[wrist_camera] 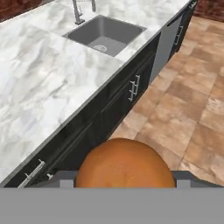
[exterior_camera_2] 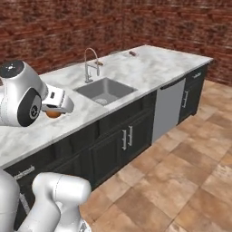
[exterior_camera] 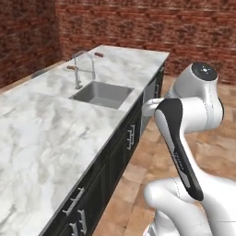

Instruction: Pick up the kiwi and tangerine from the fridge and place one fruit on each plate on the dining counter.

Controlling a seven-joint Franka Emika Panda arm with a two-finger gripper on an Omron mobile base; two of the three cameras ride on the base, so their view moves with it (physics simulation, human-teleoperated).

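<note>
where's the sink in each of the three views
Left base view: sink upper centre, set in the dining counter.
Right base view: sink upper centre-left.
Hand view: sink at the top, left of centre.
Shared landmark: the faucet behind the basin.

1. The tangerine [wrist_camera: 126,162] is a round, bright-orange fruit with a smooth, faintly mottled skin. In the hand view it sits large at the bottom, between the fingertips; in the right base view it [exterior_camera_2: 54,113] peeks out beneath the white hand, above the marble.
2. The dining counter [exterior_camera: 46,133] is a long island with a white grey-veined marble top, dark cabinet fronts with steel handles, a sunken steel sink and a curved faucet.
</note>
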